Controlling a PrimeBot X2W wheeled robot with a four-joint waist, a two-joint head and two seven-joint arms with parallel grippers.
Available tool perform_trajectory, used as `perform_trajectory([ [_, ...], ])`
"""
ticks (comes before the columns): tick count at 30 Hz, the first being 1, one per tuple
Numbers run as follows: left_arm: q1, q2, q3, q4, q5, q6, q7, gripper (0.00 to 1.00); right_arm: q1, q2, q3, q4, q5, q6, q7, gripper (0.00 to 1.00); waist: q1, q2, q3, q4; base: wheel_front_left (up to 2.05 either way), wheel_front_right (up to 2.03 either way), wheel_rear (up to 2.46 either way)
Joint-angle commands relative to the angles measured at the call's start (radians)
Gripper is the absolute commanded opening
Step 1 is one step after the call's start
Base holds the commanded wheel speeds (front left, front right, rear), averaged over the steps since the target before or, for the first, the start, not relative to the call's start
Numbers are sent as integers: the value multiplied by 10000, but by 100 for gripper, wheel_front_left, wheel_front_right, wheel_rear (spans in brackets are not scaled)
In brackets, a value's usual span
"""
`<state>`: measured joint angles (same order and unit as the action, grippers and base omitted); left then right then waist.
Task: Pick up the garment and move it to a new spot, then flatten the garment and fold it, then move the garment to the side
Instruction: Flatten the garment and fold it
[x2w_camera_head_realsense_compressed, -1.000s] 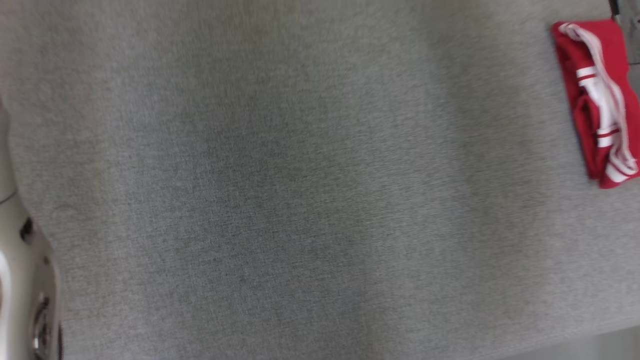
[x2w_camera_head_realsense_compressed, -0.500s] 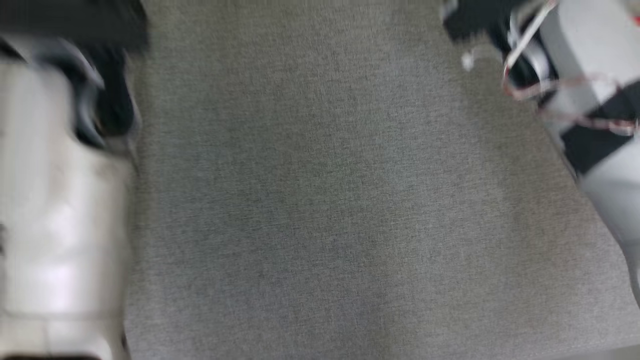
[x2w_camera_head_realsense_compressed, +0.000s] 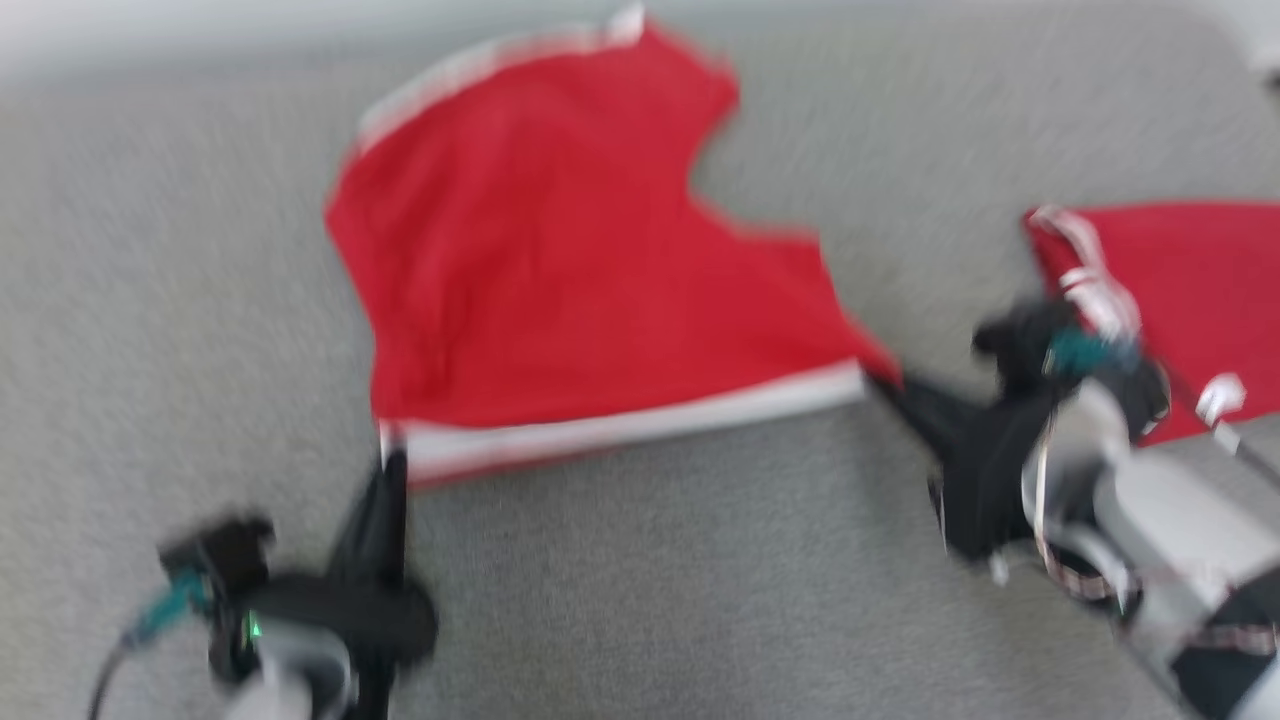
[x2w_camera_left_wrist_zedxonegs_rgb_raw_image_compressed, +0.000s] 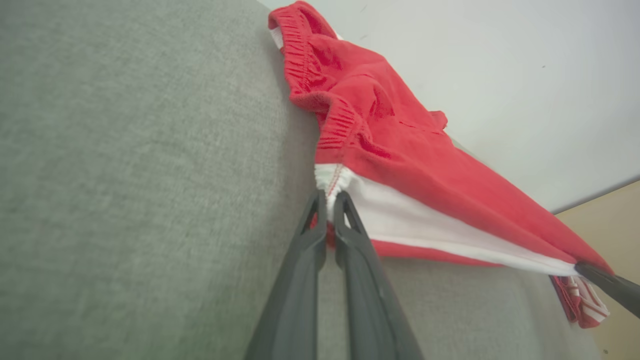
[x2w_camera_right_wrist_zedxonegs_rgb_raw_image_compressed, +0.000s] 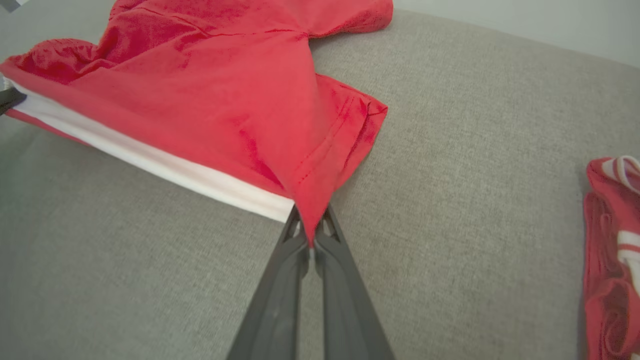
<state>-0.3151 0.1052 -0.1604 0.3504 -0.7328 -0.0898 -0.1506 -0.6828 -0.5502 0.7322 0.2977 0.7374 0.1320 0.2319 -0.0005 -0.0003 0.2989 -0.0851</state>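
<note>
A red garment (x2w_camera_head_realsense_compressed: 560, 260) with a white stripe along its near edge lies spread on the grey cloth-covered table (x2w_camera_head_realsense_compressed: 640, 580). My left gripper (x2w_camera_head_realsense_compressed: 392, 458) is shut on the garment's near-left corner, at the elastic waistband end (x2w_camera_left_wrist_zedxonegs_rgb_raw_image_compressed: 327, 187). My right gripper (x2w_camera_head_realsense_compressed: 880, 385) is shut on the near-right corner, pinching the red hem (x2w_camera_right_wrist_zedxonegs_rgb_raw_image_compressed: 312, 220). The white stripe (x2w_camera_left_wrist_zedxonegs_rgb_raw_image_compressed: 425, 225) runs taut between the two grips. In the left wrist view the right gripper's dark fingertip (x2w_camera_left_wrist_zedxonegs_rgb_raw_image_compressed: 600, 282) shows at the stripe's far end.
A second red garment with white stripes (x2w_camera_head_realsense_compressed: 1170, 290) lies folded at the table's right side, just behind my right arm (x2w_camera_head_realsense_compressed: 1150, 520); the same folded garment (x2w_camera_right_wrist_zedxonegs_rgb_raw_image_compressed: 612, 260) shows in the right wrist view. A pale wall (x2w_camera_left_wrist_zedxonegs_rgb_raw_image_compressed: 475, 75) rises beyond the table's far edge.
The head camera has swung a lot: earlier it showed mostly bare grey cloth and blurred arms, and now it shows the spread garment with both grippers at its near corners.
</note>
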Motion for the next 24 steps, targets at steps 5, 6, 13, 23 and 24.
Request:
perform_trajectory([
  [5,1843,164,-82,-592,6,456,341,0,1919,-375,-542,-820,-242,-31,1799,0,5,3,-3123,-448,0,0,0],
  [6,2163,194,-116,-797,27,555,430,0,2344,-425,-711,-1048,-217,-31,2220,0,5,3,-3208,-442,0,0,0],
  [13,4139,342,-170,-2234,-66,1156,935,0,5379,-274,-2559,-2640,-609,-33,4112,0,5,3,-3534,-327,0,0,0],
  [23,5909,355,-444,-3994,-144,1804,1533,0,8505,1177,-5219,-4972,-2197,-33,5487,0,5,3,-3720,-24,0,0,0],
  [24,5831,392,-481,-4030,-102,1823,1566,0,8436,1225,-5300,-5096,-2337,-33,5492,0,5,3,-3717,4,0,0,0],
])
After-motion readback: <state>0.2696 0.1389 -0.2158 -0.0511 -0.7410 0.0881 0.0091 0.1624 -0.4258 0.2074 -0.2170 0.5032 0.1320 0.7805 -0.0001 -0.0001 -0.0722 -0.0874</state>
